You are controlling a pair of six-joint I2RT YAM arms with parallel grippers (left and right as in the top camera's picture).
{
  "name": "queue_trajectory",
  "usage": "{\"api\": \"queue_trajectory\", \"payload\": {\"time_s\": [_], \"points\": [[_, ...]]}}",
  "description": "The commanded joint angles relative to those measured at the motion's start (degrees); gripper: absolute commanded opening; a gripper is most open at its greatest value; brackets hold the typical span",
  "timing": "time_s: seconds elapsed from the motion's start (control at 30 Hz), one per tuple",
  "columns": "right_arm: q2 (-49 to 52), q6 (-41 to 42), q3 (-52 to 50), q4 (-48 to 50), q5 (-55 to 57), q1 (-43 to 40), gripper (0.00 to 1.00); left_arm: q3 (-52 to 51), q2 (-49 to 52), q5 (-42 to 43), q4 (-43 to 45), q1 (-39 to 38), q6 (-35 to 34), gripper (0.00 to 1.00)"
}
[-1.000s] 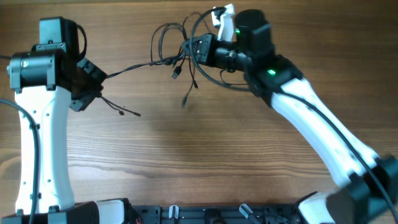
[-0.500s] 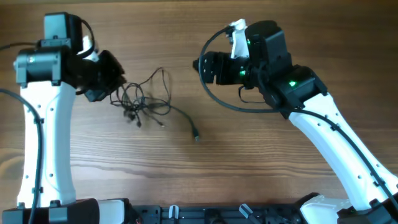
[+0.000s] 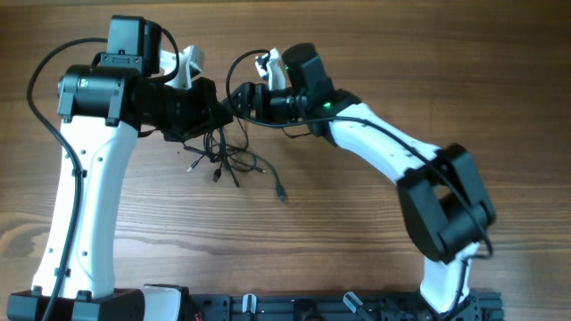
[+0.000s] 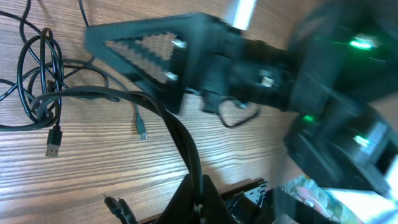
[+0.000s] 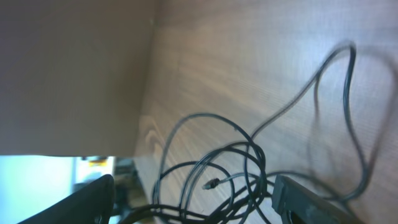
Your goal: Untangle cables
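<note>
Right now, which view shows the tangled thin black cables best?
Overhead: most of the thin black cables show, spread on the wooden table. Left wrist catches loops and two plugs; right wrist, blurred loops.

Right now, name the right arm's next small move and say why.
Probably close the right end effector on one loop of the cables and ease it away. Its jaws stand open with loops in front of them, while the left end effector is shut on the bundle.

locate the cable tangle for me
Overhead view: the cables are bunched up-left of centre, at the tip of the left hand, with the right hand just to their upper right.
</note>
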Motion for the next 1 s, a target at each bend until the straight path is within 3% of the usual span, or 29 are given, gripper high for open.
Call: {"api": "queue_trajectory", "payload": {"time_s": [0.0, 0.07, 0.13, 0.33, 0.4, 0.43, 0.57, 0.67, 0.8, 0.97], "points": [[5.35, 10.67, 0.33, 4.94, -7.17, 2.19, 0.80, -0.09, 0.22, 1.03, -0.02, -0.11, 1.62, 0.04], [6.14, 14.25, 0.33, 5.86, -8.90, 3.17, 0.79, -0.09, 0.22, -1.81, 0.00, -0.11, 1.53, 0.04], [6.16, 18.27, 0.33, 6.62, -7.93, 4.68, 0.72, -0.09, 0.22, -2.10, 0.11, -0.11, 0.87, 0.04], [6.71, 23.61, 0.33, 5.31, 2.71, 9.46, 0.65, -0.09, 0.22, -2.05, -0.22, -0.11, 0.90, 0.04], [7.21, 24.09, 0.33, 7.78, 3.61, 10.32, 0.59, -0.09, 0.22, -2.08, -0.24, -0.11, 0.90, 0.04], [7.21, 24.17, 0.33, 8.15, 3.91, 10.36, 0.53, -0.09, 0.22, -2.05, -0.28, -0.11, 0.90, 0.04], [7.21, 24.02, 0.33, 8.70, 3.85, 10.38, 0.04, -0.09, 0.22, -2.08, -0.48, -0.11, 0.90, 0.04], [6.97, 23.65, 0.33, 8.57, 2.58, 8.76, 0.04, -0.09, 0.22, -2.29, -0.46, 0.04, 0.68, 0.04], [0.94, 16.13, 0.33, 2.51, 1.09, 1.88, 0.04, -0.09, 0.22, -18.71, -3.04, 2.75, -13.92, 0.04], [-14.71, 8.48, 0.33, -2.89, 0.44, -6.19, 0.04, -0.11, 0.22, -20.15, -3.80, 6.14, -15.69, 0.04]]}}
